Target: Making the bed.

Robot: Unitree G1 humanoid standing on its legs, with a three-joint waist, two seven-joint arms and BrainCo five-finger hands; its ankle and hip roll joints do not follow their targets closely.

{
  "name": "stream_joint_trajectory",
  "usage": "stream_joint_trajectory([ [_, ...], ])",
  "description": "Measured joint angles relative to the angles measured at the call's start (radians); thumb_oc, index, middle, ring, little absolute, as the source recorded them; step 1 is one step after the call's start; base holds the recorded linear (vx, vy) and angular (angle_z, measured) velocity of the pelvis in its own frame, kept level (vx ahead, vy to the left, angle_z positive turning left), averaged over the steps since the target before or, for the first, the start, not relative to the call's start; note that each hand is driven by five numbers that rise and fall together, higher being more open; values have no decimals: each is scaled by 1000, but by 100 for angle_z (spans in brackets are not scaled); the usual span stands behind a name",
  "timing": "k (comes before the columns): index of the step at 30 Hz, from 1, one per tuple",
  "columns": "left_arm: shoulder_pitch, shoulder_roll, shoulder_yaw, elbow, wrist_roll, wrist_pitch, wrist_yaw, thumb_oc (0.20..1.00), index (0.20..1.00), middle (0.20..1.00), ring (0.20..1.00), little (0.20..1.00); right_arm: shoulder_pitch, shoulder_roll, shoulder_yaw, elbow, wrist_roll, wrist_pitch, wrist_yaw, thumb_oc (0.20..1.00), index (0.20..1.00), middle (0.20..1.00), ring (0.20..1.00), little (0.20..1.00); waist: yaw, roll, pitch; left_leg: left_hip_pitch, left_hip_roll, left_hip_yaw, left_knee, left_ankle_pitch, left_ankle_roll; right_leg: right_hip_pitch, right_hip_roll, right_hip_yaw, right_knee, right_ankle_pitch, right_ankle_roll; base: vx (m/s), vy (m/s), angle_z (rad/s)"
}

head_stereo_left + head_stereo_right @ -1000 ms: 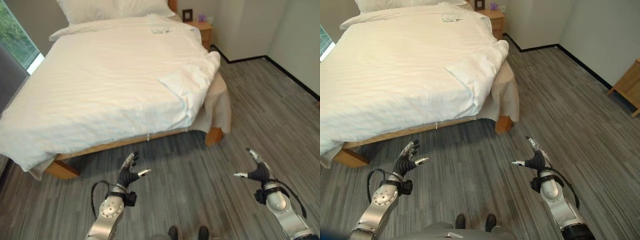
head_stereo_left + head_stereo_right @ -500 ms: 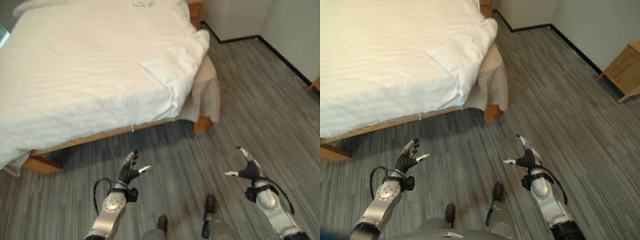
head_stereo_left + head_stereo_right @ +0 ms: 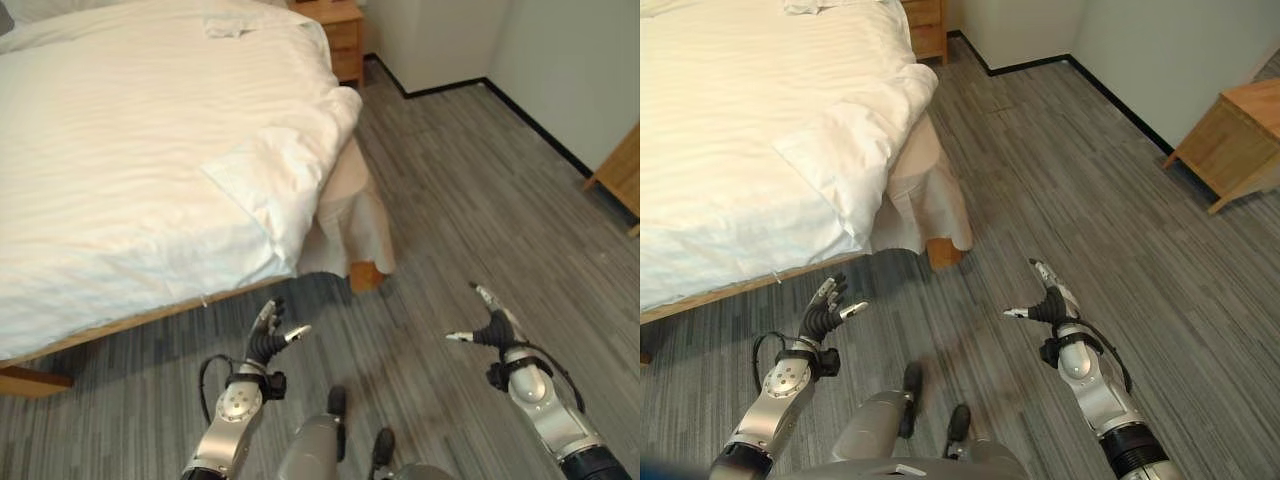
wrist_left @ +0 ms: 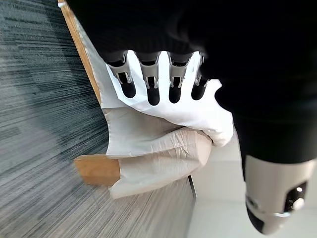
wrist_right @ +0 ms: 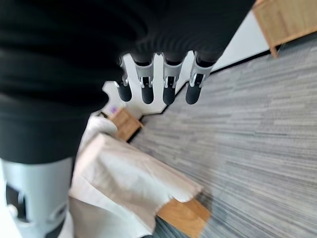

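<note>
The bed (image 3: 120,170) takes up the upper left of the head views, covered by a white duvet (image 3: 100,150) with faint woven stripes that lies mostly flat across the mattress. At the near right corner of the bed the duvet is bunched, with a folded-back flap (image 3: 262,185) lying on top of it and rumpled cloth running along the right edge. Below that corner a beige bed skirt (image 3: 355,225) hangs loose and drapes down to the wooden bed leg (image 3: 366,276), and a strip of the wooden frame (image 3: 120,328) shows along the foot of the bed under the duvet's hem. A small crumpled white cloth (image 3: 225,26) lies on the duvet near the head of the bed, close to a wooden nightstand (image 3: 338,28) by the wall. A second piece of wooden furniture (image 3: 1225,135) stands well apart at the far right, against the wall. Both hands hover over the grey striped floor (image 3: 450,210), clear of the bed and touching nothing: the left hand (image 3: 268,340) is below the foot of the bed with its fingers straight and spread, holding nothing, and the right hand (image 3: 494,325) is further right, likewise spread and empty.
</note>
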Motion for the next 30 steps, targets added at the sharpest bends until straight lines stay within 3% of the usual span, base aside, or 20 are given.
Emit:
stream_joint_trajectory([
  [2,8,-5,2,0,1,7,-1,1000,1000,1000,1000,1000,6,-6,0,-3,0,1,-7,1000,1000,1000,1000,1000,2,7,3,-2,3,156,13,3,-1,54,5,-50,0,-66,-15,430,95,48],
  [4,15,-5,18,0,3,8,-2,1000,1000,1000,1000,1000,5,3,-6,-4,-1,2,-5,1000,1000,1000,1000,1000,-1,-1,6,45,-9,192,0,13,25,106,-1,-68,0,-108,39,351,110,44],
  [5,29,-6,30,0,3,8,-1,1000,1000,1000,1000,1000,5,3,-5,-6,-2,2,-5,1000,1000,1000,1000,1000,0,1,2,77,-17,178,-14,14,26,136,-1,-67,1,-122,60,364,114,19],
  [6,40,-5,44,0,3,9,-1,1000,1000,1000,1000,1000,6,3,-6,-7,-4,2,-5,1000,1000,1000,1000,1000,-3,-2,1,120,-30,176,-40,52,82,170,-3,-66,1,-133,76,320,128,23],
  [9,67,-2,68,-5,4,10,-2,1000,1000,1000,1000,1000,22,7,-5,-11,-11,2,0,1000,1000,1000,1000,1000,-2,-34,-15,183,-70,149,-86,68,169,192,-35,-57,62,-155,112,218,131,30],
  [11,59,22,70,-9,12,26,-2,1000,1000,1000,1000,1000,34,10,-15,-24,-13,2,1,1000,1000,1000,1000,1000,-3,-42,-18,206,-69,91,-89,65,188,133,-58,-63,222,-188,161,154,172,41],
  [12,49,29,80,-12,14,28,-1,1000,1000,1000,1000,1000,22,9,-19,-38,-21,2,1,1000,1000,1000,1000,1000,5,-40,-19,227,-68,52,-89,35,207,66,-88,-71,385,-171,232,179,181,36],
  [14,32,33,89,-9,14,30,1,1000,1000,1000,1000,1000,17,9,-20,-49,-22,1,1,1000,1000,1000,1000,1000,3,-40,-19,258,-68,27,-89,26,201,-9,-133,-81,602,-146,282,187,135,46],
  [15,19,32,89,-13,14,29,3,1000,1000,1000,1000,1000,18,8,-28,-61,-23,0,1,1000,1000,1000,1000,1000,12,-27,-15,291,-64,-37,-87,-5,222,-64,-146,-74,723,-170,283,233,104,65],
  [16,13,19,89,-12,14,30,7,1000,1000,1000,1000,1000,14,8,-49,-98,-24,1,0,1000,1000,1000,1000,1000,15,2,0,315,-54,-97,-87,-23,199,-143,-160,-58,848,-173,272,201,60,71],
  [17,12,10,89,-14,14,30,7,1000,1000,1000,1000,1000,26,8,-57,-121,-32,1,-1,1000,1000,1000,1000,1000,3,16,4,327,-49,-125,-90,-24,197,-170,-163,-58,857,-194,246,146,-23,117],
  [18,26,4,90,-23,14,29,7,1000,1000,1000,1000,1000,38,6,-55,-141,-56,-1,0,1000,1000,1000,1000,1000,-20,31,7,344,-46,-153,-87,-17,188,-217,-189,-63,825,-214,231,176,-50,112],
  [20,45,8,95,-24,14,29,8,1000,1000,1000,1000,1000,43,7,-54,-141,-59,-2,-1,1000,1000,1000,1000,1000,-9,33,7,365,-52,-180,-81,-19,186,-274,-225,-55,730,-211,227,187,-119,101],
  [21,59,-1,107,-24,14,29,10,1000,1000,1000,1000,1000,46,4,-58,-149,-59,-2,-3,1000,1000,1000,1000,1000,-20,45,7,365,-42,-263,-77,-28,170,-287,-212,-11,560,-195,211,149,-144,120],
  [22,62,3,108,-24,14,29,11,1000,1000,1000,1000,1000,46,2,-57,-149,-60,-1,-3,1000,1000,1000,1000,1000,-28,42,7,366,-45,-264,-72,-33,160,-291,-219,-5,479,-164,210,181,-187,139],
  [24,66,3,117,-8,14,29,13,1000,1000,1000,1000,1000,43,2,-64,-149,-70,1,-8,1000,1000,1000,1000,1000,-25,41,6,361,-40,-367,-61,-48,132,-278,-170,115,269,-94,203,208,-170,131],
  [26,71,6,120,2,14,29,22,1000,1000,1000,1000,1000,38,1,-75,-147,-100,2,-13,1000,1000,1000,1000,1000,-28,30,4,354,-44,-449,-35,-60,111,-245,-145,186,90,19,189,142,-113,145],
  [28,75,24,112,3,14,30,24,1000,1000,1000,1000,1000,37,3,-86,-147,-101,3,-25,1000,1000,1000,1000,1000,-36,5,2,354,-62,-444,-28,-66,102,-221,-160,205,41,117,171,179,-211,118],
  [29,89,53,125,2,14,28,24,1000,1000,1000,1000,1000,30,3,-86,-141,-130,9,-40,1000,1000,1000,1000,1000,-26,-49,-11,363,-95,-481,-34,-83,76,-192,-191,255,36,167,176,143,-184,94],
  [30,93,53,136,11,14,29,33,1000,1000,1000,1000,1000,14,-2,-87,-135,-146,12,-48,1000,1000,1000,1000,1000,-27,-54,-15,356,-82,-486,-23,-93,58,-170,-184,240,4,183,171,144,-179,77],
])
